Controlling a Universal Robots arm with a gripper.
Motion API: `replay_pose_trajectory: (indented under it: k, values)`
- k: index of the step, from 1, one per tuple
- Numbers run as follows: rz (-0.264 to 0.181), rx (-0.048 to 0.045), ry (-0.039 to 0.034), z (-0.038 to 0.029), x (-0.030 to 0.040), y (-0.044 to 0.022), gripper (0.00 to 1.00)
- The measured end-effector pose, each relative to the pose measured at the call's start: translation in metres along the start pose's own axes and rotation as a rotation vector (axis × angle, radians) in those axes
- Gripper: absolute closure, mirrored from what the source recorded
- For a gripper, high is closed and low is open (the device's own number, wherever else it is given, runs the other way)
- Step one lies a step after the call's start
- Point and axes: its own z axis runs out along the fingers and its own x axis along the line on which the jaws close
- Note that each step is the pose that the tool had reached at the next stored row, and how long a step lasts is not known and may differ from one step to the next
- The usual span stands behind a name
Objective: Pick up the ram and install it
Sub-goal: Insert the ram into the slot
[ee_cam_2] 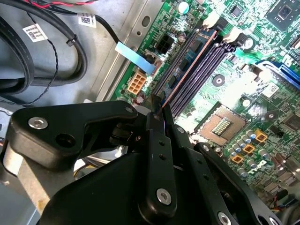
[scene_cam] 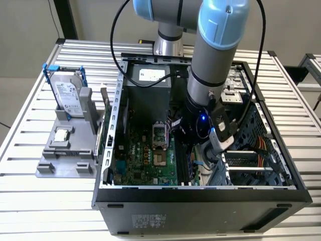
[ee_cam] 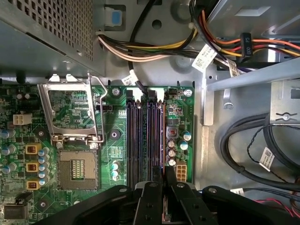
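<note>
Green motherboard (scene_cam: 145, 155) lies flat on the floor of an open black case (scene_cam: 200, 193); the case stands on a slatted aluminium bench (scene_cam: 30, 201).

- Arm (scene_cam: 215, 55): grey tube with pale blue joint caps, reaching down into the case from its far edge.
- Gripper (ee_cam_2: 161, 119): black, 2 fingers (ee_cam_2: 157, 154) drawn narrow and clamped on the ram (ee_cam_2: 187, 70). In the first wrist view the gripper (ee_cam: 164, 180) sits over the near end of the memory slots.
- Ram: thin dark stick seen edge-on with a coppery edge, standing upright in the slot (ee_cam: 161, 136) nearest the orange-tan power connector. In the first wrist view the ram (ee_cam: 163, 140) runs the length of that slot. Whether it is fully seated cannot be told.
- Slots: 4 dark parallel rows beside the processor socket (ee_cam: 77, 166); white latches at their far ends.
- Socket: open, its metal frame (ee_cam: 70, 110) hinged up, gold contacts bare.
- Cables (ee_cam: 154, 47): yellow, orange and black bundle along the case's far wall; thick black loops (ee_cam: 253, 140) by the drive bay.
- Grey holder (scene_cam: 67, 145): on the bench beside the case, toward the exterior view's left. It carries a silver hard drive (scene_cam: 67, 95) in a blue bracket, upright, and a small square processor (scene_cam: 61, 134) lying flat.
</note>
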Motion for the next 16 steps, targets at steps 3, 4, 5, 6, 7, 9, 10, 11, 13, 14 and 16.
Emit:
replay_pose_trajectory:
  k: [3,4,5,6,7,9,10,11,13,14,16]
  values:
    - [0.000,0.0006,0.0002,0.0008,0.0001,0.0002,1.00]
    - [0.000,0.0007,0.0002,0.0009,0.0001,0.0002,1.00]
    - [0.000,0.0006,0.0002,0.0011,0.0001,0.0003,1.00]
    - [0.000,0.0001,0.0000,0.0012,0.0002,0.0003,1.00]
    - [0.000,-0.0007,-0.0001,0.0015,0.0006,0.0005,1.00]
    - [0.000,-0.0010,-0.0002,0.0017,0.0016,0.0005,1.00]
    - [0.000,-0.0007,-0.0001,0.0015,0.0018,0.0005,1.00]
    - [0.000,-0.0003,0.0000,0.0014,0.0018,0.0004,1.00]
    - [0.000,-0.0001,0.0000,0.0013,0.0019,0.0004,1.00]
    - [0.000,0.0000,0.0000,0.0013,0.0019,0.0004,1.00]
    - [0.000,0.0001,0.0000,0.0013,0.0019,0.0003,1.00]
